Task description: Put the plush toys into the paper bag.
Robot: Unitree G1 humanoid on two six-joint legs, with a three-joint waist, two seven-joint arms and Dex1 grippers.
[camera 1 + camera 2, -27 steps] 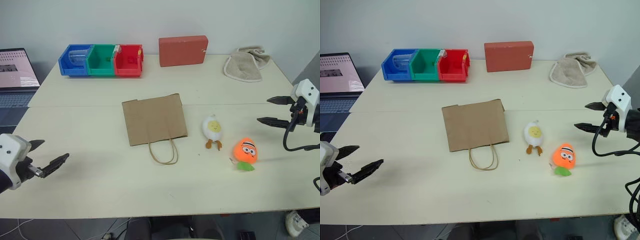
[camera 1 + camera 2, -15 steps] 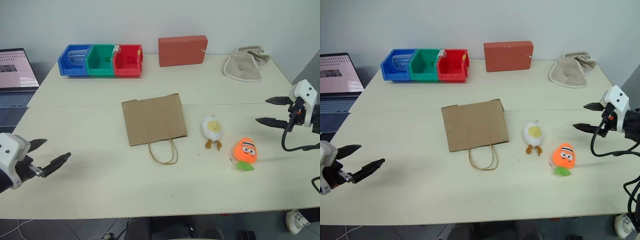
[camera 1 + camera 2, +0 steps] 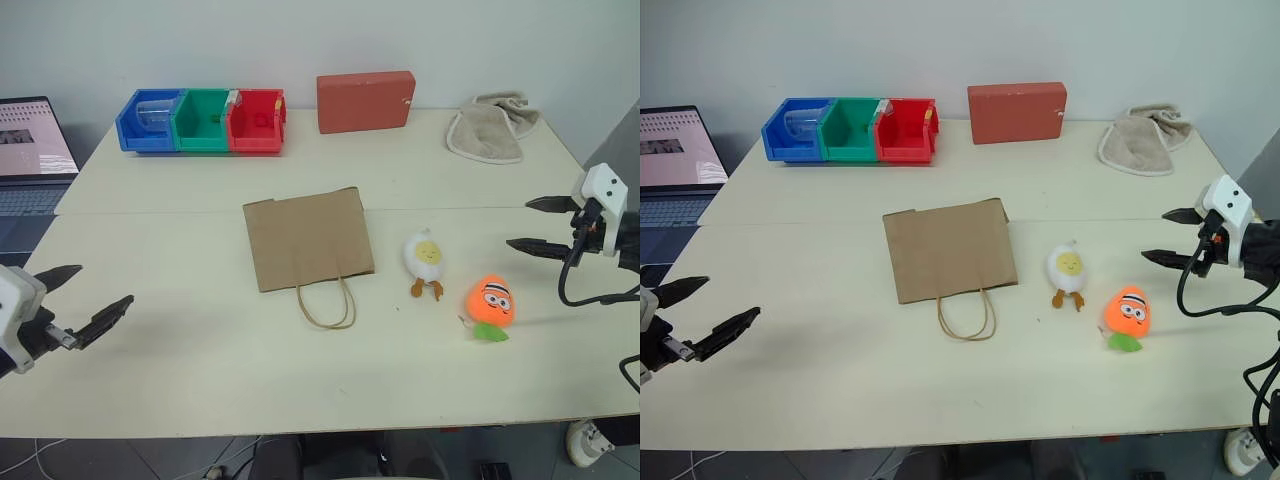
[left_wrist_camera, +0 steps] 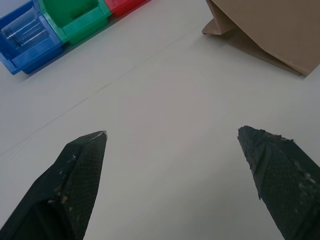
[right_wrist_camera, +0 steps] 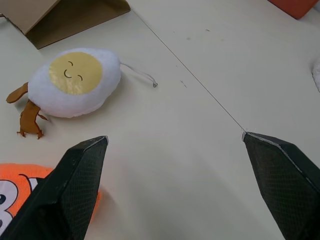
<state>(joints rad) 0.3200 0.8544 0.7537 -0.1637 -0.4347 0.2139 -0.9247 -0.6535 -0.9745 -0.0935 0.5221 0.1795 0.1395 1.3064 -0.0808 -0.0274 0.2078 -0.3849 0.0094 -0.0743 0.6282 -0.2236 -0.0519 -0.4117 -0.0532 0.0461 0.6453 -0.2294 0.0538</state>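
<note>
The brown paper bag (image 3: 307,238) lies flat mid-table, its loop handles (image 3: 328,305) pointing toward the near edge. Right of it lies the white egg plush toy (image 3: 425,255) with a yellow face and orange legs. The orange ball plush toy (image 3: 490,303) with a green leaf sits nearer and further right. My right gripper (image 3: 535,223) hovers open at the table's right side, beyond the orange toy, with nothing between its fingers. My left gripper (image 3: 85,293) stands open and empty near the front left edge, far from the bag.
Blue, green and red bins (image 3: 203,120) stand in a row at the back left. A red-orange block (image 3: 365,101) stands at the back centre, a beige folded cloth (image 3: 492,127) at the back right. A laptop (image 3: 30,150) sits off the table's left end.
My left gripper has drawn back a little to the left. My right gripper has edged slightly toward the toys. Bag and toys lie where they were.
</note>
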